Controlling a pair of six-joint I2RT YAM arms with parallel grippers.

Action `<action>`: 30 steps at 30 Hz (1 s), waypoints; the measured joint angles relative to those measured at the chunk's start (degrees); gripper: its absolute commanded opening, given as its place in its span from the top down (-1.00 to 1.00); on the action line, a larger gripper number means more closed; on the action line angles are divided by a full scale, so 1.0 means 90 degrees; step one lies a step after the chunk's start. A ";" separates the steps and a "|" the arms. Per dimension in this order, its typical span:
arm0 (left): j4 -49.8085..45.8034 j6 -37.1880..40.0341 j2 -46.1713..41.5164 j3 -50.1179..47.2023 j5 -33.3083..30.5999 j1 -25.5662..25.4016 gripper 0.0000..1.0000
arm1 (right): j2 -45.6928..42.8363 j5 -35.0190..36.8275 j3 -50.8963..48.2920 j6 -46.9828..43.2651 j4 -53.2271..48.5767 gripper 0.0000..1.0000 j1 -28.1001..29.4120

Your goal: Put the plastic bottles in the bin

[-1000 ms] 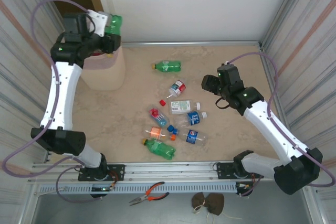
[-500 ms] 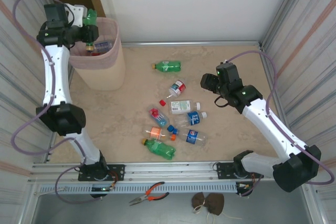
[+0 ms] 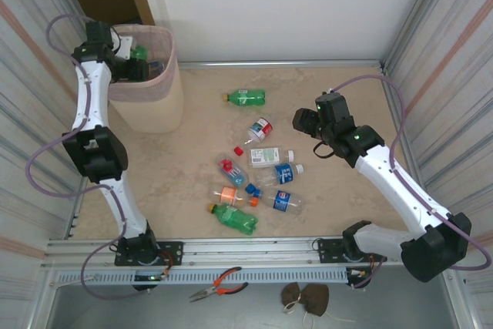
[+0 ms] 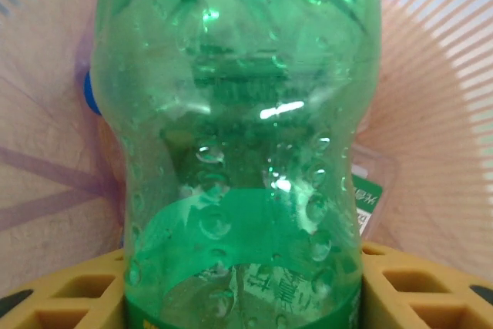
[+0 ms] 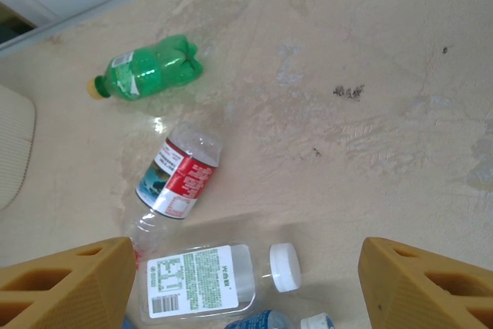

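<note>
In the left wrist view you have a translucent green bottle, dimpled, with a deeper green label, flanked by mustard-yellow fingers. Behind it the bin shows pink with fine pale ribs. From above, its wall is beige and its liner pink.

The table is beige and faintly marbled. Mid-frame on it you'll see a yellow-capped green bottle, a red-and-white-labelled clear bottle, a white-capped clear bottle and a blue-labelled bottle. At the bottom lie red-handled pliers.

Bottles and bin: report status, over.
Left pincer shut on green bottle, at the bin mouth. Right pincer open above bare table. Other bottles loose on table.
</note>
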 measured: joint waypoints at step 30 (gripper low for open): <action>-0.0087 -0.0165 -0.1103 -0.0260 0.0236 -0.0019 -0.44 | 0.0367 -0.0304 0.0024 -0.0214 0.0083 -0.58 -0.0085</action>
